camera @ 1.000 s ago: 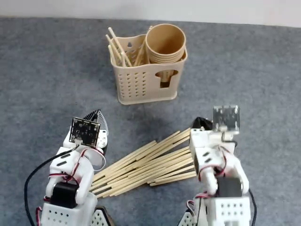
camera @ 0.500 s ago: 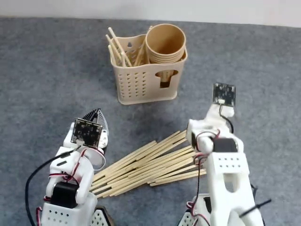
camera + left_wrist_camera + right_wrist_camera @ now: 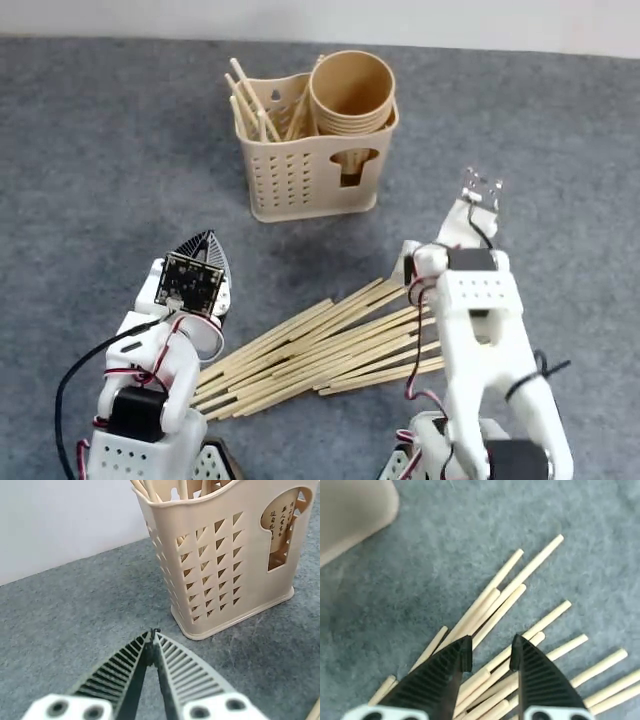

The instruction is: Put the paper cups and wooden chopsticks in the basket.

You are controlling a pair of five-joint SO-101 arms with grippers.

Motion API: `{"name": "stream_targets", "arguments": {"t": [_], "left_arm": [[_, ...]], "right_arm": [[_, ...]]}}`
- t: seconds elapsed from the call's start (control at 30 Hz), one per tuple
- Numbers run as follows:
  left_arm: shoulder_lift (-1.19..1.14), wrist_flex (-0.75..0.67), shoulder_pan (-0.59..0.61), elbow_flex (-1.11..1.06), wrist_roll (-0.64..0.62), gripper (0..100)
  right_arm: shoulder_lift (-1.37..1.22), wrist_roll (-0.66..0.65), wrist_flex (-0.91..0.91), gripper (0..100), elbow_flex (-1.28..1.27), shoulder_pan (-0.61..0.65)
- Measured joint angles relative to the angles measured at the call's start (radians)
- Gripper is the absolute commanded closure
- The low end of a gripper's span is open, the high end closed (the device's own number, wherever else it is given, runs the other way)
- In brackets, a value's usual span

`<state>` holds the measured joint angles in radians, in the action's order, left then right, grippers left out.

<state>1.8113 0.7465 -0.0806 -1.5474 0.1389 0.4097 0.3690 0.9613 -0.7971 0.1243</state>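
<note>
Hanging low over the table (image 3: pixel 120 150) at near right, my right gripper (image 3: pixel 490 652) has its jaws a narrow gap apart with nothing between them. Directly beneath the gap lie the right ends of the loose chopsticks (image 3: pixel 520 585), and I cannot tell whether my tips touch them. In the high view this gripper is mostly hidden under my own right arm, which also covers the right end of the pile. A pale shape (image 3: pixel 350 515) at the edge of the right wrist view is too blurred to name.

My left gripper (image 3: pixel 152 636) is closed tip to tip on nothing. It sits at near left, just left of the pile, pointing toward the basket (image 3: pixel 225 570), whose top is cut off in the left wrist view.

The loose chopsticks (image 3: pixel 300 352) lie fanned on the table between my two arms, and their left ends run under my left arm. I cannot count them.

The basket (image 3: pixel 310 185) stands upright at far centre, well apart from both grippers. The cups (image 3: pixel 352 95) sit nested in its right compartment, rims above the wall. How many there are I cannot tell. The stowed chopsticks (image 3: pixel 250 105) stand in the left compartment, leaning left.
</note>
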Motion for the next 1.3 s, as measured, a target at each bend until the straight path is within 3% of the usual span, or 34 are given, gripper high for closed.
{"name": "stream_targets", "arguments": {"t": [0.13, 0.57, 0.77, 0.93, 1.3], "left_arm": [[0.0, 0.0, 0.0, 0.0, 0.0, 99], [0.0, 0.0, 0.0, 0.0, 0.002, 99], [0.0, 0.0, 0.0, 0.0, 0.002, 99], [0.0, 0.0, 0.0, 0.0, 0.002, 99], [0.0, 0.0, 0.0, 0.0, 0.002, 99]], "right_arm": [[-0.121, 0.069, 0.011, 85.8, 0.078, 0.0], [-0.459, 0.081, 0.017, 85.9, 0.281, 0.003], [-0.496, 0.083, 0.017, 99.7, 0.31, 0.003], [-0.496, 0.084, 0.021, 99.1, 0.311, 0.003], [-0.499, 0.084, 0.224, 99.2, 0.43, 0.003]]}}
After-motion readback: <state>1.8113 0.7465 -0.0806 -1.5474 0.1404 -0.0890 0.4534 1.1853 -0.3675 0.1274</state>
